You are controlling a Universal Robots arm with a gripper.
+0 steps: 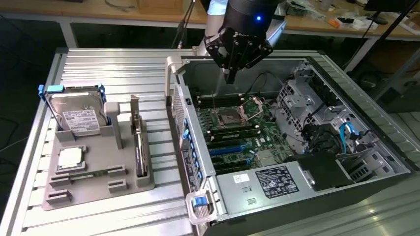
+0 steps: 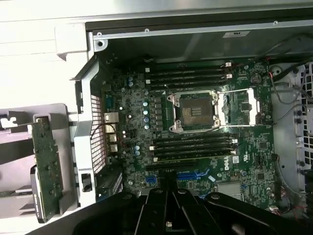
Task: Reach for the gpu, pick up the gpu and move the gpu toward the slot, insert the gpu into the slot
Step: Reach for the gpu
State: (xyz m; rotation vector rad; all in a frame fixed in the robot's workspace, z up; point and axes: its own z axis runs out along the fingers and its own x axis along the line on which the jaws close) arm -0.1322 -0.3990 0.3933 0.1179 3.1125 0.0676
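Observation:
The gpu (image 1: 139, 147) stands on its long edge in a grey holder on the slatted table, at the exterior view's left of the open computer case. In the wrist view the gpu (image 2: 46, 166) shows a green-brown component face beside the case wall. My gripper (image 1: 229, 73) hangs over the rear part of the motherboard inside the case, well apart from the gpu. Its fingers (image 2: 159, 208) are drawn together with nothing between them. The blue card slots (image 1: 229, 150) lie on the motherboard near the case's side wall; one blue slot (image 2: 193, 175) sits just ahead of my fingers.
A silver hard drive (image 1: 78, 115) with a white label leans in the holder's back rack. A square silvery chip (image 1: 71, 158) lies on the holder (image 1: 98, 189). Inside the case (image 1: 196, 167) are the CPU socket (image 1: 231, 115), memory sticks, a drive cage (image 1: 308, 105) and cables.

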